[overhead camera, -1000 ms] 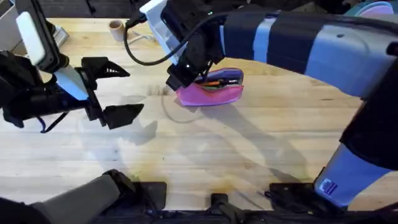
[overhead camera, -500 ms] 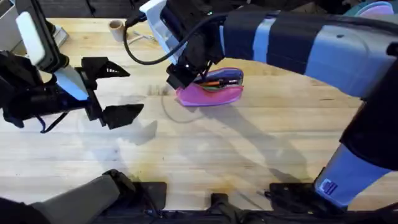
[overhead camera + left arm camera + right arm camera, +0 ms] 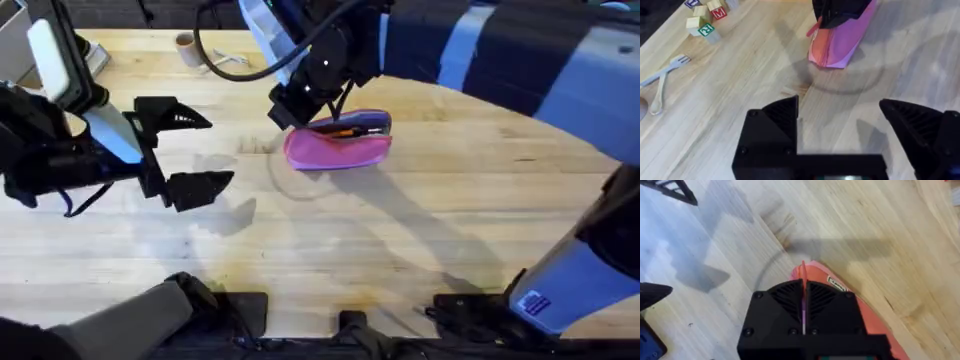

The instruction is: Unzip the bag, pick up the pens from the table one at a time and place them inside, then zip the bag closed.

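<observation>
Overhead: fixed above the arm bases, facing down and forward across the table [image 3: 400, 250]. Left wrist: low, looking over its own fingers toward the bag [image 3: 840, 42], moderately near. Right wrist: directly above the bag [image 3: 815, 277], very close. All 3 views share the bag [image 3: 338, 148] and surrounding planks.

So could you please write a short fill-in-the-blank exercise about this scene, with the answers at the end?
1. The colour of the bag is ____.
2. The left end effector hovers with its fingers ____.
3. The right end effector is shut on a thin tab at the bag's ____ end.
4. An orange pen lies ____ the bag.

Answers: pink; open; left; inside
</observation>
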`<state>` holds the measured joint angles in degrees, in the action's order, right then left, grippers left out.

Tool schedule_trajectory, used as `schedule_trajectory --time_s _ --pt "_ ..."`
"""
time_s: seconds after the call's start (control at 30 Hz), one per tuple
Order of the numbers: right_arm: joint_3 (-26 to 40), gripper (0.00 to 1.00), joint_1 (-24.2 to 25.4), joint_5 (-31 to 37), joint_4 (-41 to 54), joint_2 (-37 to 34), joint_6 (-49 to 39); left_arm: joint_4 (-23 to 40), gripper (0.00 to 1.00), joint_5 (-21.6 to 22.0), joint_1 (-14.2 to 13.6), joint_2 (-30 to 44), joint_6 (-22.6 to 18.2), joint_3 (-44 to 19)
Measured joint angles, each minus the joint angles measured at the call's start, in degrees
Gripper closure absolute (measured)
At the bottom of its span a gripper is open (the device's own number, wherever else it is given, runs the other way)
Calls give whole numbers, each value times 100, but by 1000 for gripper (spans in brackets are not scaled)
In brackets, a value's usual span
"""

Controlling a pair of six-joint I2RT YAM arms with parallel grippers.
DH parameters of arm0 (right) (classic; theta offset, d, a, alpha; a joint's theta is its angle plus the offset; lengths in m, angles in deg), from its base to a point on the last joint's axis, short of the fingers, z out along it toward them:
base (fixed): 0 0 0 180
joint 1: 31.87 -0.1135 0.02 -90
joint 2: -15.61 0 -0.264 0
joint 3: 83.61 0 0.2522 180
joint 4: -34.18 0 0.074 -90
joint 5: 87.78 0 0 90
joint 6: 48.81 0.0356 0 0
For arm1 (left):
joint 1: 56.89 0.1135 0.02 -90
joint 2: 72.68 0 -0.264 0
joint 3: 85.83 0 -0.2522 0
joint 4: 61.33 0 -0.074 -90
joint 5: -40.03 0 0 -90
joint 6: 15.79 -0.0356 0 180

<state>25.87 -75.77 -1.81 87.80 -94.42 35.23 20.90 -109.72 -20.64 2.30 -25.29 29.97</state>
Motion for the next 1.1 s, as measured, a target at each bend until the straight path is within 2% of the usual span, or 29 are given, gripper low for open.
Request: schedule_trajectory --time_s 0.3,0.4,0.43,0.6,0.67,0.73,0.9,1.1 --pt "2 970 0 0 0 36 0 52 8 0 -61 0 0 0" --pt "2 971 0 -1 -3 36 0 18 8 0 -230 0 0 0" --pt "2 971 0 0 -3 36 0 -44 8 -2 -451 22 0 0" --pt "2 971 0 -1 -5 36 -2 -166 8 -78 -769 414 -1 -4" --pt "2 971 0 0 -5 36 -2 -273 8 -287 -967 880 -48 -4" --pt "2 971 0 0 -5 36 -2 -500 8 -768 -1379 1680 -324 -9" --pt "2 971 0 0 -5 36 -2 -926 8 -1095 -1604 2184 -385 -9" --pt "2 971 0 0 -7 36 -2 -1386 8 -1429 -1723 2548 -385 -9"
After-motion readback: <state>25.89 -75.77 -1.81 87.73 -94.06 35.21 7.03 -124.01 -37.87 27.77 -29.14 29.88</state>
